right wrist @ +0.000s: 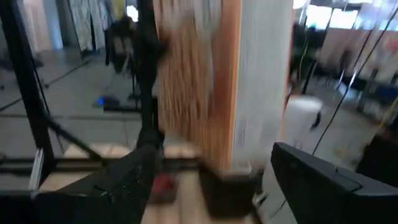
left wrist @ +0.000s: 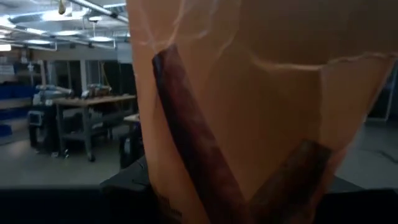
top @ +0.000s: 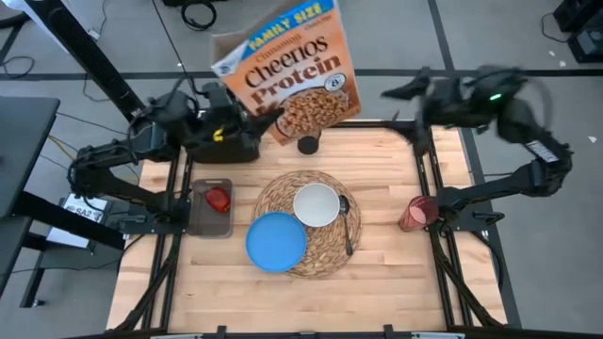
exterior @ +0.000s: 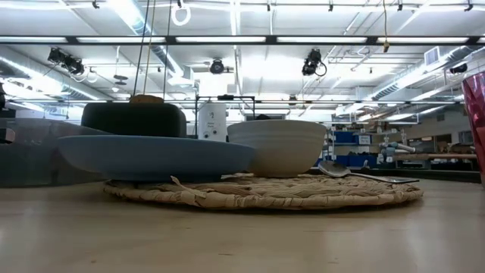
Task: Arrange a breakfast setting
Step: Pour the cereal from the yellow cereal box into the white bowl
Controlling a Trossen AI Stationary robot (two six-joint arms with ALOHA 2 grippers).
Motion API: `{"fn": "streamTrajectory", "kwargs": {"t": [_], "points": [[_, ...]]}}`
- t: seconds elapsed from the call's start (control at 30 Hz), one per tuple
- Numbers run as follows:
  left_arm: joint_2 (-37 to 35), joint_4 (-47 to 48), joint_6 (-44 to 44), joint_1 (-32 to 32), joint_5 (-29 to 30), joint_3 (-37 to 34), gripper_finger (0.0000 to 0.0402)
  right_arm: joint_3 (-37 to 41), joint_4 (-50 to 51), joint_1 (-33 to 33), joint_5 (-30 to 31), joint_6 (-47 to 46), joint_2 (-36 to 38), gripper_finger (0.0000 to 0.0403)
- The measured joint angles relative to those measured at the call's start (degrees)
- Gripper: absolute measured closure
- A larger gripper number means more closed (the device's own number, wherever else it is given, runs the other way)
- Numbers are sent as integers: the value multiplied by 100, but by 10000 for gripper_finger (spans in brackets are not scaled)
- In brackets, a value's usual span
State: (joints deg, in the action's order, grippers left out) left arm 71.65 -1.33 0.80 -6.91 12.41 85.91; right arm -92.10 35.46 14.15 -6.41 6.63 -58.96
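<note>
Wood-plank surface (top: 377,245): round woven straw placemat (top: 325,250) centre frame, smooth white bowl (top: 316,204) on it, blue plate (top: 276,241) overlapping lower-left edge. Left end effector (top: 256,121) upper left, clamped on tilted cardboard cereal box (top: 292,75). Right end effector (top: 400,91) upper right, blurred, fingers apart.

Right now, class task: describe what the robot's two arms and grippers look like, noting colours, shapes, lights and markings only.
Both arms are black, built of jointed tubular segments with bulkier joint housings. The left arm ends in a chunky black gripper body bearing a small yellow mark. The right arm shows a small green indicator light on its wrist housing. In the right wrist view, the right gripper's fingers look broad, flat and dark.
</note>
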Motion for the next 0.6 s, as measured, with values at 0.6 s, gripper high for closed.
{"fn": "streamTrajectory", "kwargs": {"t": [0.6], "points": [[285, -1154, -11, 274, -137, 20, 201, 3068, -7174, -43, -1026, -2157, -910, 19]]}}
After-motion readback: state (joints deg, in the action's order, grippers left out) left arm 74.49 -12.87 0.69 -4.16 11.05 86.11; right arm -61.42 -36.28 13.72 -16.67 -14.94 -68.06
